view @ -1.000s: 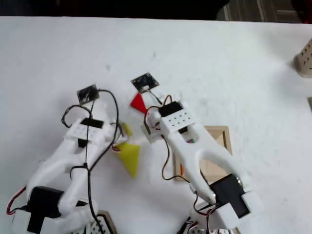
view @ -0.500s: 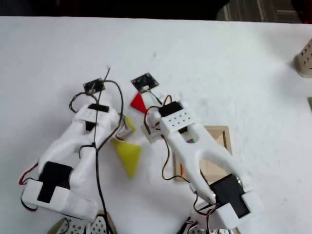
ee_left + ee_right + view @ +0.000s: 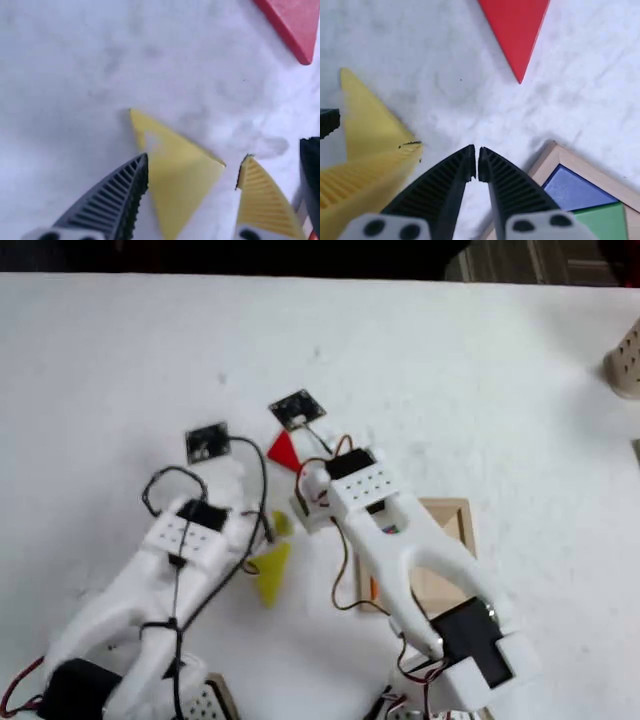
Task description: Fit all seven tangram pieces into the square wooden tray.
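High view: we see the yellow triangle [image 3: 272, 570] at nine o'clock from the wooden tray [image 3: 455, 512], its tip toward six.
Left wrist view: our left gripper [image 3: 194, 161], the nearer one, is open and straddles the triangle's corner.
Right wrist view: our right gripper [image 3: 476, 152] is closed and empty, beside the tray.

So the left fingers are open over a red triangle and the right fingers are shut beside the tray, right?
No. In the left wrist view the open left fingers are over the yellow triangle, not a red one; the red triangle lies farther off. The right fingers are shut beside the tray.
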Available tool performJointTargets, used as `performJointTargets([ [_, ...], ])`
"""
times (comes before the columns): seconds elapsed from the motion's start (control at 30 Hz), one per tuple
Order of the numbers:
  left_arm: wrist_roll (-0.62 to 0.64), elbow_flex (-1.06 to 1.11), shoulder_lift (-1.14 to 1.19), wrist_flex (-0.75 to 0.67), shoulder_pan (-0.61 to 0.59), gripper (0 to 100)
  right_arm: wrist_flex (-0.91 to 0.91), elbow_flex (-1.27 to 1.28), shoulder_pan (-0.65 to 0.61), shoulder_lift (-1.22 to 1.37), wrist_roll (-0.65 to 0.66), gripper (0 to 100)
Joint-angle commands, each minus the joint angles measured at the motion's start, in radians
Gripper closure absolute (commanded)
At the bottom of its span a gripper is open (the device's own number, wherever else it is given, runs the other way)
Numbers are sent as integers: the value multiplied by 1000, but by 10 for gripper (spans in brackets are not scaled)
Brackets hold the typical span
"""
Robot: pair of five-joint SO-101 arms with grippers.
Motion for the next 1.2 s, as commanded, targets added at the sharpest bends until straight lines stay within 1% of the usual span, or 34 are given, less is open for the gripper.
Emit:
performJointTargets([
  [0.0, -8, -18, 35, -35, 19, 691, 10, -5, 2, -41, 17, 981],
  [0.17, -9, -81, 202, -34, -18, 687, 12, -5, 1, -42, 17, 981],
  [0.27, -6, -110, 252, -12, -31, 618, 12, -5, 1, -42, 17, 981],
  [0.33, -5, -112, 255, 2, -12, 563, 12, -5, -1, -42, 17, 981],
  [0.4, 18, -110, 259, 5, 12, 544, 10, -6, -1, -38, 17, 981],
  [0.6, 31, -104, 265, 6, 19, 552, 10, -6, -1, -41, 17, 981],
  [0.83, -18, -104, 265, 2, 13, 701, 10, -8, -1, -35, 14, 981],
  [1.0, -21, -104, 265, 3, 13, 707, 10, -8, -1, -35, 14, 981],
  [1.17, -35, -104, 266, 21, 13, 687, 12, -8, -1, -35, 14, 981],
])
